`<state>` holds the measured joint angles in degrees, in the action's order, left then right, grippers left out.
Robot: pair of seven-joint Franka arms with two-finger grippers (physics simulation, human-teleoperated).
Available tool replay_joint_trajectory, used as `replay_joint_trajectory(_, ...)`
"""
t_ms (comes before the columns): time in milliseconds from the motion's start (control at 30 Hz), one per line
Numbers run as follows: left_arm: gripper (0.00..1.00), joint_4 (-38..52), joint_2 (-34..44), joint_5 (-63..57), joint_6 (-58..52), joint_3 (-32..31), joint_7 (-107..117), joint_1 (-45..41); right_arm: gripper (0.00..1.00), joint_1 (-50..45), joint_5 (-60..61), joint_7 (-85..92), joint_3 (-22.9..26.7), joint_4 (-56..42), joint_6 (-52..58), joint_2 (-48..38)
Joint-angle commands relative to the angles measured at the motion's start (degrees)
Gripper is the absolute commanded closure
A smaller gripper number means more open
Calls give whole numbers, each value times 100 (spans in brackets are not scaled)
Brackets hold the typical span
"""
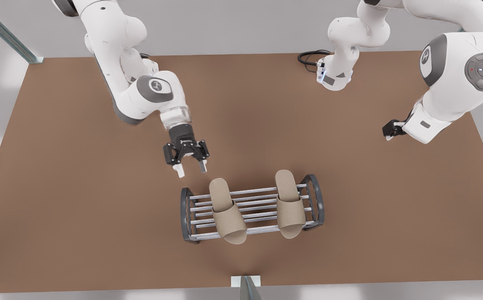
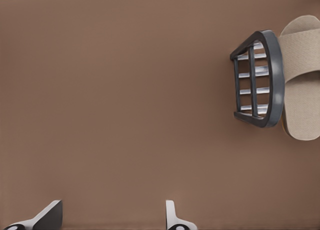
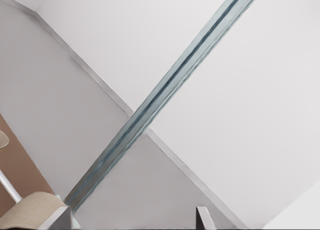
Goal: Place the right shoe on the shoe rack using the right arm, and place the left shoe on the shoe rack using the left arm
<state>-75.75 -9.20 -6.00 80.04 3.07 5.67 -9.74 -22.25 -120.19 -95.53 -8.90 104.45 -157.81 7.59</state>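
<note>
Two beige slippers sit side by side across the one shoe rack (image 1: 258, 192), low in the centre of the front view, toes toward the bottom edge. The slipper on the front view's left (image 1: 227, 213) lies slightly askew. The slipper on the front view's right (image 1: 290, 205) lies close to that end's arched frame. The rack has two dark arched end frames joined by pale bars, and I cannot count the bars where the slippers cover them.

Of my two arms, the right gripper (image 1: 190, 170) hangs just above and to the left of the rack's left end in the front view. Its fingers are spread wide and empty, touching neither rack nor slipper. In the left wrist view, one end frame stands with a slipper behind it.

The left gripper (image 1: 391, 130) waits at the middle right of the front view, well apart from the rack and tucked against its own arm. The right wrist view shows fingertips (image 3: 204, 217) held apart, gripping nothing, before a pale wall crossed by one metal beam (image 3: 165, 100).

All of it rests on a single brown table (image 1: 79, 200) — one black cable (image 1: 310, 56) loops at the far edge.
</note>
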Motion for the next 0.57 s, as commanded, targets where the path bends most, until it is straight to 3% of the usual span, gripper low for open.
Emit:
replay_joint_trajectory(0,0,-1,-2,2,-103,1,-559,-2,6,291,6406,4538,-429,-679,3553,-144)
replay_joint_trajectory(67,0,-1,6,2,-111,1,-559,-2,0,1749,10609,7968,-271,-1708,5777,-171)
replay_joint_trajectory(100,0,-1,-11,2,-111,1,-559,-2,0,2190,11797,8630,633,-2297,6622,-30)
replay_joint_trajectory(133,0,17,-20,2,-103,1,-436,-2,0,2444,12484,8937,1215,-2245,6877,-39)
replay_joint_trajectory(167,0,17,-38,11,-103,1,-400,-2,0,2770,12423,9359,1197,-2105,6825,84)
replay_joint_trajectory(533,0,649,-934,72,-50,-61,-357,-19,0,2533,12300,9298,1048,-2315,6156,576)
